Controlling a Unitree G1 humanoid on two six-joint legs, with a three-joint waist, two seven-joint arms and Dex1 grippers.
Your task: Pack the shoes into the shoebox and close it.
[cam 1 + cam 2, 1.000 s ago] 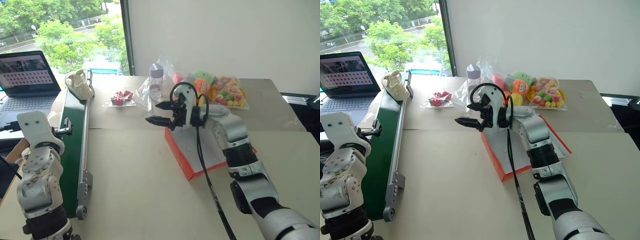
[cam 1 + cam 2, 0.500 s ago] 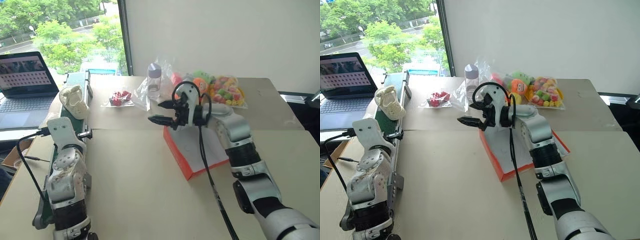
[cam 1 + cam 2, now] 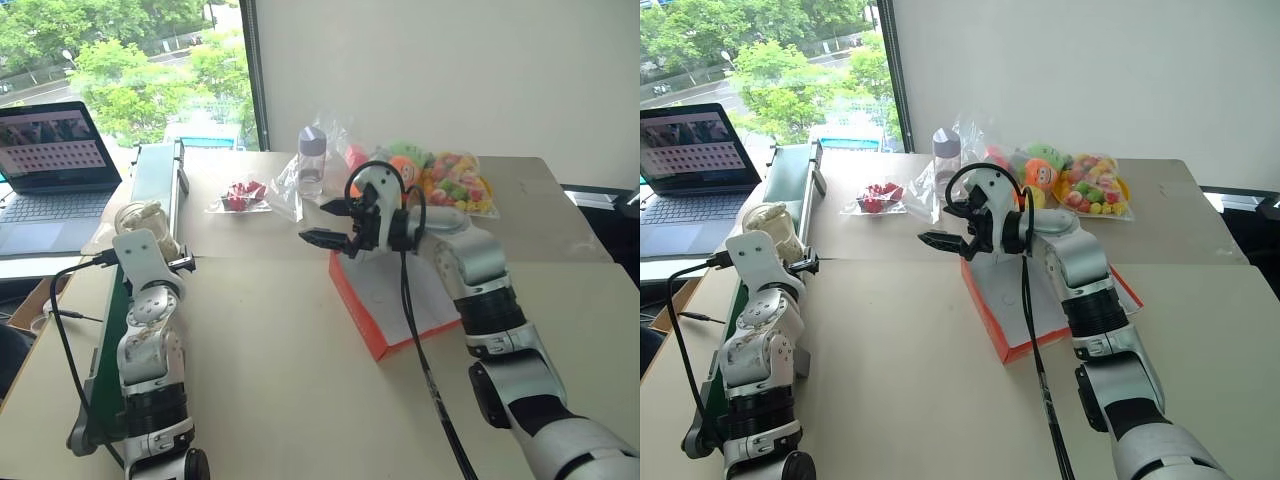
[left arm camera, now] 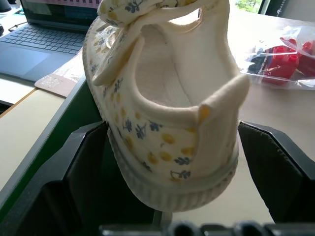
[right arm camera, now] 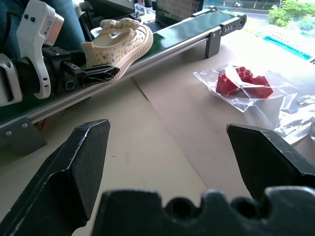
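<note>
At the left of the left eye view, a cream fabric shoe printed with tiny blue and yellow flowers, ribbed along its pale rubber sole, lies on the smooth green conveyor belt. The left gripper has its two blocky black fingers spread wide, one on either side of the shoe's heel; whether they touch it cannot be told. The shoe's padded heel collar faces the wrist camera, with a bow-like strap at its top.

Right of centre, the shoebox lies open on the tan tabletop, flat orange-red cardboard with a white inside. The right gripper hangs over its far corner, toothed black fingers parted and empty.

Behind it sit a clear bottle, a crinkly bag of red blocks and bagged plush toys. A laptop is at upper left.
</note>
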